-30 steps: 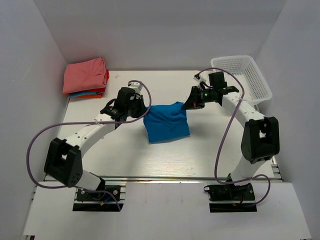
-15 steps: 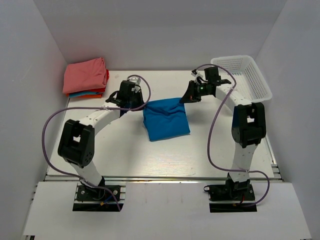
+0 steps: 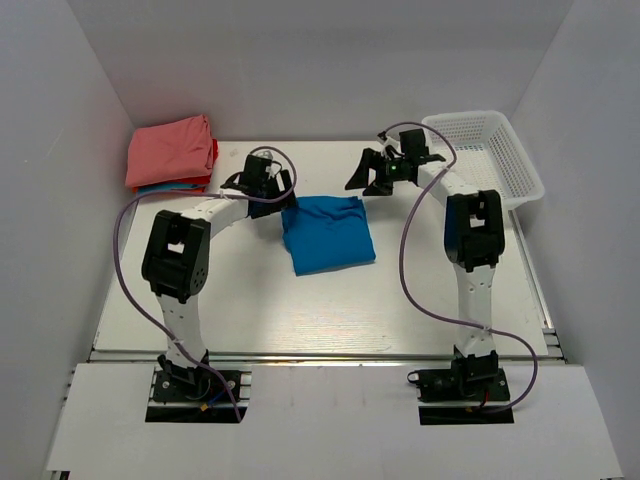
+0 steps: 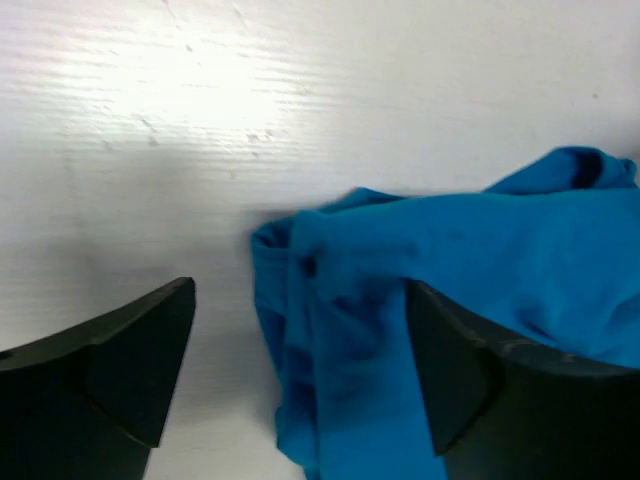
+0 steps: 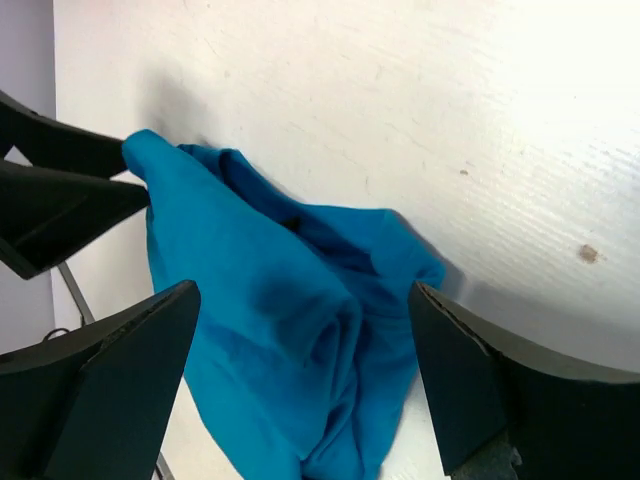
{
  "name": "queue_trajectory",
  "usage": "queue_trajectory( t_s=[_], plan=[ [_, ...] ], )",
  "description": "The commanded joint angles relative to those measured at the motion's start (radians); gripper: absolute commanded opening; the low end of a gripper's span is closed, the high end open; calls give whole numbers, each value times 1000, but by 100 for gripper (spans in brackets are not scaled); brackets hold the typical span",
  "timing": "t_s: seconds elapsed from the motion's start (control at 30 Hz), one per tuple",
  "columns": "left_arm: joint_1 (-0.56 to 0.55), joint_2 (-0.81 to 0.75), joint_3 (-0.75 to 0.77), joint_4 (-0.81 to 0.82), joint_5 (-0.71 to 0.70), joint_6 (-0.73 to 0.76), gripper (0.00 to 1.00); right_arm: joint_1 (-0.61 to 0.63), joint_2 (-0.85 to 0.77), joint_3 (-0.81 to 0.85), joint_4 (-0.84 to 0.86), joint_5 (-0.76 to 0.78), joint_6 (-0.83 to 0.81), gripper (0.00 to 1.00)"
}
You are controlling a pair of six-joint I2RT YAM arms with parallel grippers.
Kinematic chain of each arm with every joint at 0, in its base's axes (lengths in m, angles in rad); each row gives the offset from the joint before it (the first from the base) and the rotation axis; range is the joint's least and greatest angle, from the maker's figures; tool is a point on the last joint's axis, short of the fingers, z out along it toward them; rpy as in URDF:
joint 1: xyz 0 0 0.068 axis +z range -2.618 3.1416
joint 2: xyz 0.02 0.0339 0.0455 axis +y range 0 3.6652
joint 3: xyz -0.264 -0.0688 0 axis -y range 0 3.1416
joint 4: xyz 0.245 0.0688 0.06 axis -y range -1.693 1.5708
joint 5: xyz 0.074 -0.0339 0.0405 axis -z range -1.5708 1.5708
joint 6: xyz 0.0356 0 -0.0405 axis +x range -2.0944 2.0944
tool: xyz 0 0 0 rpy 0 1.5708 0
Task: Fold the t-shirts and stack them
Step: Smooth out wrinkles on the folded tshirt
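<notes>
A bright blue t-shirt [image 3: 328, 233] lies folded on the white table [image 3: 240, 300] between the two arms. My left gripper [image 3: 278, 194] hangs open over its far left corner; in the left wrist view the blue cloth [image 4: 460, 260] lies loose between and beyond the open fingers [image 4: 130, 360], touching neither. My right gripper [image 3: 365, 181] is open above the far right corner, and the rumpled blue cloth [image 5: 270, 320] lies free between its fingers [image 5: 490, 390]. Folded t-shirts, salmon-pink on top of blue and orange-red, are stacked [image 3: 170, 150] at the back left.
A white plastic mesh basket [image 3: 488, 150] stands at the back right, just beyond the right arm. White walls close in the table on the left, back and right. Purple cables loop from both arms over the table's sides.
Both grippers have gone from shut to open and let go of the blue t-shirt's far edge. Both arms stretched further back, and the shirt now lies flat.
</notes>
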Motion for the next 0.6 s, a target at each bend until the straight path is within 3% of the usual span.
queue_trajectory(
  t_s=[0.0, 0.17, 0.37, 0.5, 0.57],
  plan=[
    [13, -66, 54, -6, -83, -20, 100, -2, -42, 62, 36, -3, -33, 90],
    [13, -132, 25, 3, -62, -10, 100, 0, -201, -113, 81, 22, -64, 90],
    [-16, -180, -64, 99, 222, 136, 100, 27, -305, -256, 82, -103, -119, 90],
    [-36, -190, -145, 192, 508, 188, 100, 43, -289, -277, 117, -164, -119, 90],
    [-50, -172, -170, 213, 552, 211, 100, 47, -251, -253, 137, -172, -99, 90]
  ],
)
